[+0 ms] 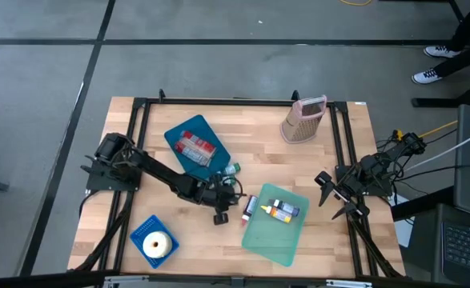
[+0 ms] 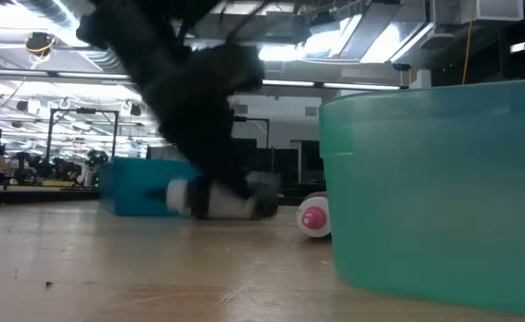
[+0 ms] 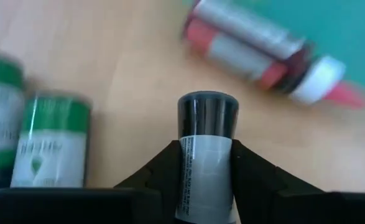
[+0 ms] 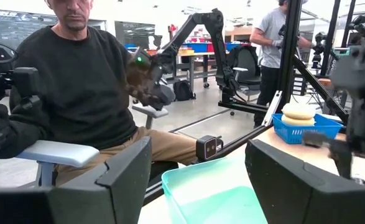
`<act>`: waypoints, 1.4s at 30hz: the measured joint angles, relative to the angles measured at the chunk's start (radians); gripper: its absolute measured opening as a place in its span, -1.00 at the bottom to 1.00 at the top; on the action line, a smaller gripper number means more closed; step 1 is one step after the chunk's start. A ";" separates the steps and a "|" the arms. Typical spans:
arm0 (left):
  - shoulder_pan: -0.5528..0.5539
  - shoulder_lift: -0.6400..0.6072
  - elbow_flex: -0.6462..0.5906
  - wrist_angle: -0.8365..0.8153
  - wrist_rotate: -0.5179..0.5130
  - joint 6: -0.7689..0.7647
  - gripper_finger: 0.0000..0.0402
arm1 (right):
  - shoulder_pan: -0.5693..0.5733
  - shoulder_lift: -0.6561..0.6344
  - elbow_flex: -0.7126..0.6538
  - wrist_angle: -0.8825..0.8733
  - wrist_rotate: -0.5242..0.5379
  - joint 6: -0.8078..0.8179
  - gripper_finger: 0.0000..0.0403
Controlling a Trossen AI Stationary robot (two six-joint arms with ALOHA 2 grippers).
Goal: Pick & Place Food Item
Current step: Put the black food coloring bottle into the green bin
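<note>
Dark-capped tube (image 3: pixel 206 149) is coming off the bench (image 1: pixel 331 168) just beside the teal tray (image 1: pixel 276 236), between the left gripper (image 3: pixel 206 163) jaws, which sit against its sides; gripped, lift just starting. Placement not yet done. Count: two tubes in teal tray, two green-labelled tubes (image 3: pixel 48 149) nearby, one blue tray (image 1: pixel 196 146), one blue basket (image 1: pixel 153 240). Right gripper (image 1: pixel 336 197) waits at the bench's right edge, jaws spread.
</note>
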 joint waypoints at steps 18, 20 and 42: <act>0.003 0.018 0.345 -0.056 0.090 0.452 -0.48 | 0.000 0.000 0.000 0.000 0.000 -0.004 0.26; 0.003 0.054 0.393 -0.103 0.089 0.491 -0.48 | 0.000 0.000 0.000 0.001 0.000 -0.007 0.26; 0.043 0.436 0.794 -0.173 0.204 0.584 -0.48 | 0.000 0.000 0.000 -0.003 -0.003 -0.003 0.26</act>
